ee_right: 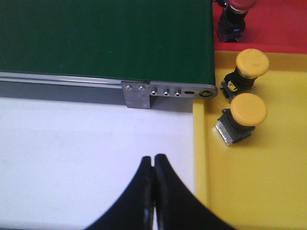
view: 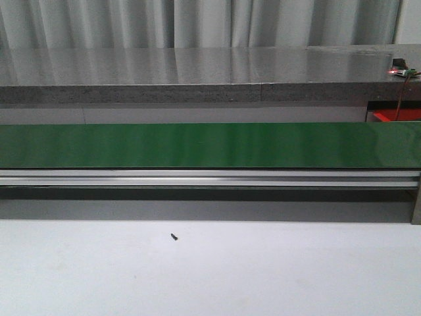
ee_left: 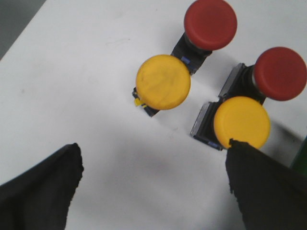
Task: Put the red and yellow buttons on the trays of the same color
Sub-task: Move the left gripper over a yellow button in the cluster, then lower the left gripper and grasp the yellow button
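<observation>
the left fingers point(ee_left: 153, 187) are spread wide and empty above four loose buttons on the white worktop point(ee_left: 72, 86); the nearest yellow button point(ee_left: 242, 121) sits just ahead, beside one tip. the right fingers point(ee_right: 153, 191) are closed, empty, beside the yellow tray point(ee_right: 268, 191).

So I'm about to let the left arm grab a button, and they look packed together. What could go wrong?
1. The four buttons sit close together. The near yellow button lies right at one finger of the open left tool, beside a red button, so closing may knock the neighbour.
2. The caps are round and smooth, so the grip may slip.
</observation>
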Motion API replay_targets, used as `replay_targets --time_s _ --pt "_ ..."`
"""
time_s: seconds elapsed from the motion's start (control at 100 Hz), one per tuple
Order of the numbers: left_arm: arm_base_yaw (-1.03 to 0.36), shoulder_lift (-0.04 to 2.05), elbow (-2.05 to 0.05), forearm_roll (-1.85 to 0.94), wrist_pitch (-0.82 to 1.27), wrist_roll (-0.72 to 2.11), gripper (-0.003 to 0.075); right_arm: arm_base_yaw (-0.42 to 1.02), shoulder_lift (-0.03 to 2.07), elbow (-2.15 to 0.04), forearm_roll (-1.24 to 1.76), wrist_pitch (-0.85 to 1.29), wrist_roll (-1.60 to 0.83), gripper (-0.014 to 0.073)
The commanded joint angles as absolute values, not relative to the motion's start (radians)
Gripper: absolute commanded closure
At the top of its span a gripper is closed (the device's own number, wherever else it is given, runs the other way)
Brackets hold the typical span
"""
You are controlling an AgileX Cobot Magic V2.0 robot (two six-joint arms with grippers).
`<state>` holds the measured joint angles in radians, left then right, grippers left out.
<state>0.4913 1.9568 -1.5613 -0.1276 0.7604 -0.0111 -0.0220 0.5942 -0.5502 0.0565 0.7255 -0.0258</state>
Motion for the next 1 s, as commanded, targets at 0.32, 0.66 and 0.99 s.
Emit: replay_targets --time_s 0.32,0.66,0.99 --pt "0.493 1.980 -1.597 -0.202 0.550 -0.019 0.0154 -0.018 0.593 -0.577 0.055 0.663 -0.027 0.0659" --pt "0.493 2.018 -1.598 -0.205 0.484 -0.019 0.0154 -0.018 0.593 -0.577 0.055 0.663 -0.027 0.0659" --pt "0.493 2.070 -1.598 -0.205 0.446 -0.019 0.0154 -0.018 0.593 -0.577 0.055 0.663 -0.027 0.0659"
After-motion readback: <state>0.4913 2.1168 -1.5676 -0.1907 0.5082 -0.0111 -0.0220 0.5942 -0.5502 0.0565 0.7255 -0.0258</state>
